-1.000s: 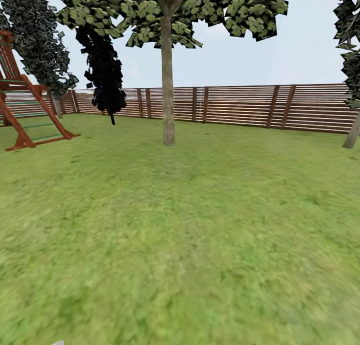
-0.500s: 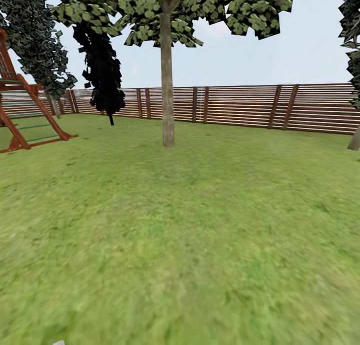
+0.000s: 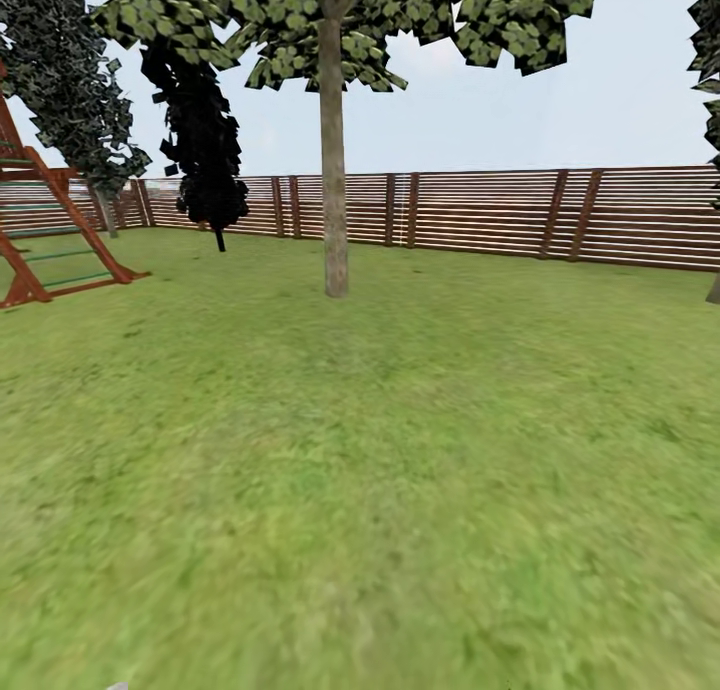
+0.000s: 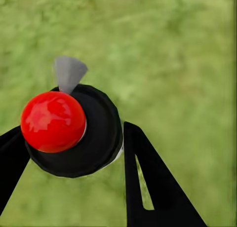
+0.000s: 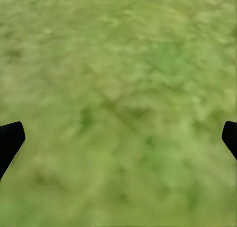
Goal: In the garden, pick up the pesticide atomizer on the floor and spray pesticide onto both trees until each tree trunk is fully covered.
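The broad green grass lawn (image 3: 380, 470) of the garden spreads across most of the head view, closed off at the back by a brown horizontal-slat wooden fence (image 3: 480, 210). Near the middle of the far lawn stands 1 tall tree with a thick pale grey-brown trunk (image 3: 334, 160), bare and straight, with dark green foliage (image 3: 340, 20) overhead. A sliver of another pale trunk (image 3: 714, 290) shows at the right edge. Left of the central tree is a thin-stemmed black columnar tree (image 3: 200, 150), and further left a dark grey-green leafy tree (image 3: 70, 80) by the fence corner. A red-brown wooden play frame with green rungs (image 3: 50, 230) stands at the far left.

The left wrist view gives what the head view cannot: the black-bodied pesticide atomizer with a glossy red ball top (image 4: 53, 121) and a small grey nozzle (image 4: 68, 73), seen from above over blurred grass. It sits between the 2 black fingers (image 4: 148, 182) of the left gripper (image 4: 69, 153), which is clamped on its round body.

In the right wrist view, the right gripper (image 5: 118, 138) hangs over bare grass with its 2 black fingertips (image 5: 10, 140) spread wide apart, nothing between them.
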